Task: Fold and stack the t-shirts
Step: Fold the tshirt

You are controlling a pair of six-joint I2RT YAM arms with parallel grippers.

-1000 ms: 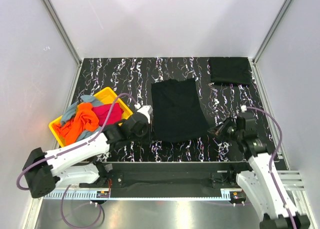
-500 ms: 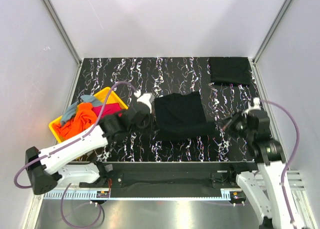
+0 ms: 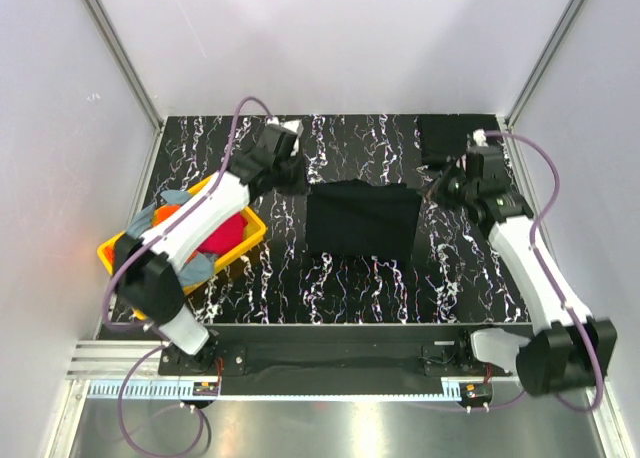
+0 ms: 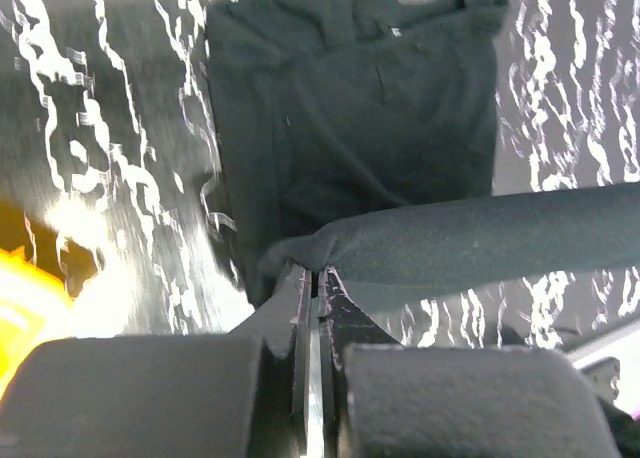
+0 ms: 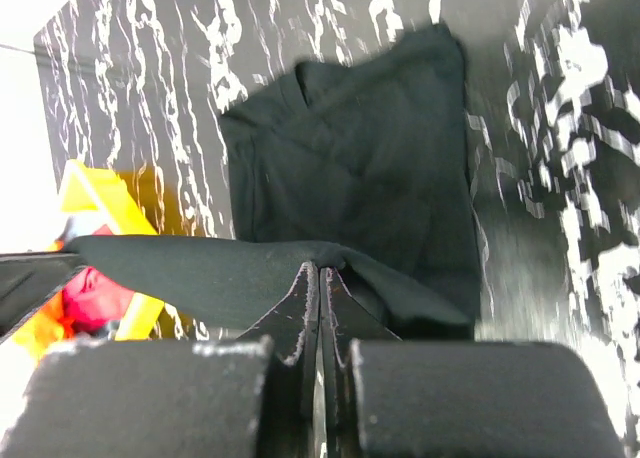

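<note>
Both pinch shut on the lifted hem of the black tee [image 3: 362,226], which lies mid table [image 3: 270,278], left gripper [image 4: 316,275] at its ten o'clock, right gripper [image 5: 321,270] at two; one corner slipping early would land the fold crooked

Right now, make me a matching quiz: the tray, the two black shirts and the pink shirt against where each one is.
1 yellow tray
2 middle black shirt
3 folded black shirt
4 pink shirt

A far right corner of the table
B inside the tray
C left side of the table
D edge pinched by the left claw and right claw

Pairs: 1-C, 2-D, 3-A, 4-B
</note>
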